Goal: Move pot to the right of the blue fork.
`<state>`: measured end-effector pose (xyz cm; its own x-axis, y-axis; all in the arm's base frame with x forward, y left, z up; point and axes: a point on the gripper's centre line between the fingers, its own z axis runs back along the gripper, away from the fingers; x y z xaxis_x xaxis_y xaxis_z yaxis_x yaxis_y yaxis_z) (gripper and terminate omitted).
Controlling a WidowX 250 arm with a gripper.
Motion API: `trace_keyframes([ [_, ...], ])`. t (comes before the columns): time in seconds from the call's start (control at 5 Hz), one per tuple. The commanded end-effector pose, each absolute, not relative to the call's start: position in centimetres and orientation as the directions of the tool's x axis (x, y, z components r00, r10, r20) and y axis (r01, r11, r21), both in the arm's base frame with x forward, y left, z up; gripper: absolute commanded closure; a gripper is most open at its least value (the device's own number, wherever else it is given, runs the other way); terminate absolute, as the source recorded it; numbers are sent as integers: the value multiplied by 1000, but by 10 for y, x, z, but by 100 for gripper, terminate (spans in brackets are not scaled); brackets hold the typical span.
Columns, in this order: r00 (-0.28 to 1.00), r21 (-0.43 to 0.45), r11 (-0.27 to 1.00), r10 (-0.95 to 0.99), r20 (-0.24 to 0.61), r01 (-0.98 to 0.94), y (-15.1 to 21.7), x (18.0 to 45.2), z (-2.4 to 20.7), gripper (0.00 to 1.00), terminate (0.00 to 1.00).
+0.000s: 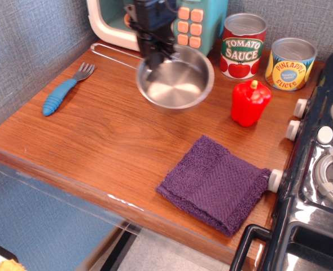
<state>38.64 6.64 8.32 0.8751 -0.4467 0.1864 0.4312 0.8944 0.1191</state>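
Observation:
The pot [178, 82], a shallow shiny steel pan, hangs over the back middle of the wooden counter. Its wire-loop handle [113, 55] points left toward the wall. My gripper [156, 56] is shut on the pot's rim at the handle side and holds it up. The blue fork [65, 90] lies at the left of the counter with its tines pointing back. The pot is to the right of the fork and a little further back.
A purple cloth [214, 183] lies at the front right. A red pepper [250, 101], a tomato sauce can [243, 46] and a pineapple can [290, 63] stand at the back right. A toy microwave [183, 22] is behind the pot. A stove [324, 169] borders the right.

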Motion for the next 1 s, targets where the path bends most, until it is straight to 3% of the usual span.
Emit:
trace_keyframes([
  [0.0, 905, 122, 912, -405, 132, 391, 135, 428, 58, 100, 0],
  [0.4, 879, 96, 883, -468, 92, 460, 127, 430, 45, 100, 0],
  [0.6, 885, 146, 889, -451, 113, 435, 126, 425, 58, 0, 0],
  [0.8, 905, 187, 911, -397, 154, 367, 128, 420, 85, 0, 0],
])
